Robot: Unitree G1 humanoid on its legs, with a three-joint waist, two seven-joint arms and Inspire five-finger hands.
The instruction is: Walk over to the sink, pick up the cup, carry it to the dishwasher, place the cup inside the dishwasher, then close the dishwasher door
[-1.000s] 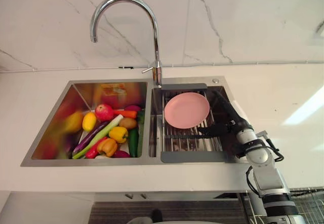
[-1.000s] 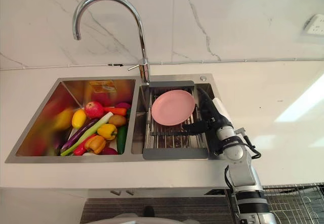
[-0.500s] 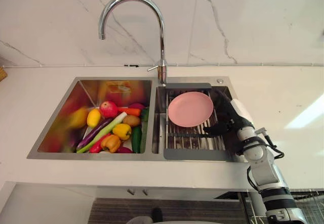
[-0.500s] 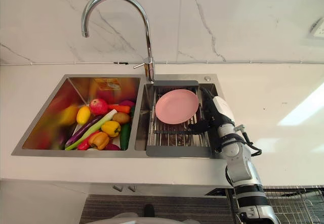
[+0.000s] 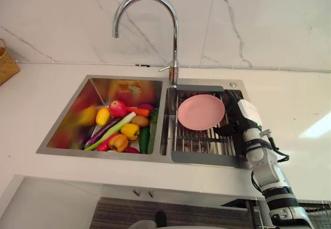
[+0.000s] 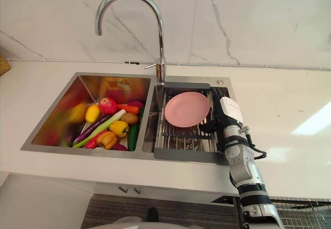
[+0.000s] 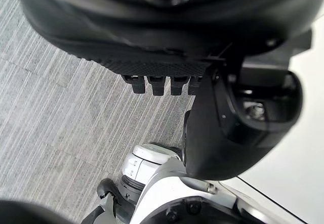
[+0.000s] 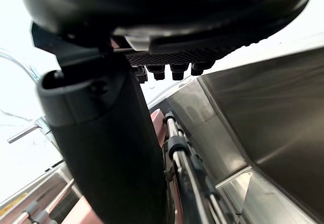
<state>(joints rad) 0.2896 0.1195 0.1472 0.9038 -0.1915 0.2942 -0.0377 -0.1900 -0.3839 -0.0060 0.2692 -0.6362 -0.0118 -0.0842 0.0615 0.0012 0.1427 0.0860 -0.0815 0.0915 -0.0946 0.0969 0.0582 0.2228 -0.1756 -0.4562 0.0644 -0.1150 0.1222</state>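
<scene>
My right hand [image 5: 239,116] reaches into the right basin of the steel sink [image 5: 129,156], along its right wall. Its fingers are straight and its thumb juts out over the drain rack [image 5: 199,143]. A pink plate [image 5: 201,111] lies on that rack, just left of the hand. In the right wrist view the thumb [image 8: 106,153] stands over the rack's bars [image 8: 187,163], with nothing held. The hand hides the basin's right corner. My left hand [image 7: 167,37] hangs relaxed above the grey floor [image 7: 61,113].
The left basin holds several toy vegetables and fruit [image 5: 121,128]. A tall curved faucet [image 5: 155,12] rises between the basins. White counter surrounds the sink, backed by a marble wall. A woven basket [image 5: 6,63] sits at the far left.
The whole view has shifted, so the sink sits further right and the basket has come into sight. My right hand has turned its white back upward and stays at the rack's right edge.
</scene>
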